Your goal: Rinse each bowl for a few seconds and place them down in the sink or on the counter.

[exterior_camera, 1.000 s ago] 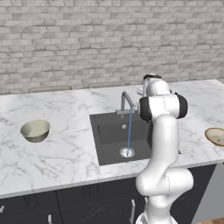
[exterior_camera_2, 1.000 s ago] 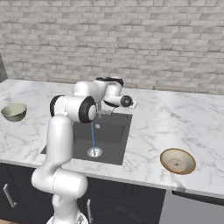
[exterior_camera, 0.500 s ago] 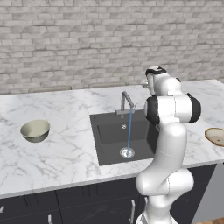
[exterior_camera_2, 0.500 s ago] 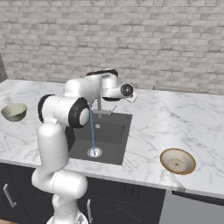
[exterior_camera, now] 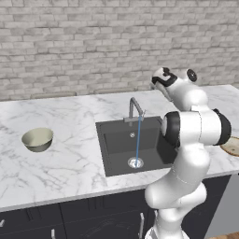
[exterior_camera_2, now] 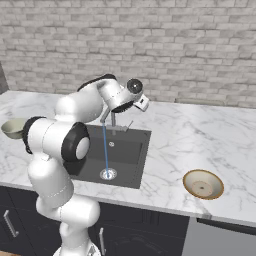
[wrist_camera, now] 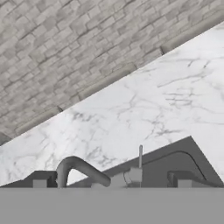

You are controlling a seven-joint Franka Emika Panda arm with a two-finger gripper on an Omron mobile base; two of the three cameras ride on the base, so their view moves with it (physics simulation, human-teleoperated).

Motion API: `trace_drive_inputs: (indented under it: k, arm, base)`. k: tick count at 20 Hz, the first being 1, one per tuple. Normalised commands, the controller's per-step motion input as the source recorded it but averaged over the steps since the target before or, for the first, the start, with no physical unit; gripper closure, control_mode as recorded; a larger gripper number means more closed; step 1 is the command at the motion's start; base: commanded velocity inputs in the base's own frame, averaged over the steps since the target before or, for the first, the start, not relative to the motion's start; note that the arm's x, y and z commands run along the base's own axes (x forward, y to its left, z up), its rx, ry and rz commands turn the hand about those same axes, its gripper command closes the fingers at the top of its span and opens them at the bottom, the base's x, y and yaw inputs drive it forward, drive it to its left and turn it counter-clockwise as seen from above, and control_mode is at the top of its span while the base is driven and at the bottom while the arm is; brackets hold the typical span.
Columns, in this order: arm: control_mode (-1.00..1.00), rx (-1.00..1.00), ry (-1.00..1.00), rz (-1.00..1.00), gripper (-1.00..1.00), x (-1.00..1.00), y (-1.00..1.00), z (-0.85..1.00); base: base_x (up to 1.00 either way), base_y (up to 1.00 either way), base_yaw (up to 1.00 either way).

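Note:
A pale greenish-cream bowl (exterior_camera: pixel 37 139) stands on the white marble counter (exterior_camera: pixel 70 163) left of the sink (exterior_camera: pixel 116 140); the right base view shows it (exterior_camera_2: pixel 11 128) partly behind my arm. The tan bowl (exterior_camera_2: pixel 202 184) sits on the counter right of the sink, and the picture's right edge cuts it (exterior_camera: pixel 232 147) off in the left base view. Water runs from the silver faucet (exterior_camera: pixel 135 108) down to the drain (exterior_camera: pixel 136 163). My gripper (exterior_camera: pixel 158 83) hangs above the sink's back right, just over the faucet (wrist_camera: pixel 78 168). Its fingertips (wrist_camera: pixel 39 183) stand wide apart, open and holding nothing.
A grey brick wall (exterior_camera: pixel 93 46) runs along the back of the counter. Dark cabinets (exterior_camera: pixel 93 219) lie below the front edge. In the right base view, bare marble (exterior_camera_2: pixel 200 135) stretches between the sink and the tan bowl.
My arm's elbow has drawn back, while the hand has stayed high behind the faucet and turned a little. Water keeps running. Neither bowl has moved.

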Motion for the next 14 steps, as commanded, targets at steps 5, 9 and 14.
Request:
trace_drive_inputs:
  k: [5, 9, 14]
  arm:
    - [-1.0, 0.07, 0.2, -0.03, -1.0, -0.49, 0.36, 0.59]
    - [-1.0, 0.04, 0.16, -0.02, -1.0, -0.4, 0.4, 0.58]
    - [-1.0, 0.01, 0.14, 0.0, -1.0, -0.37, 0.38, 0.54]
  base:
    - [0.0, 0.0, 0.0]
    - [0.0, 0.0, 0.0]
    - [0.0, 0.0, 0.0]
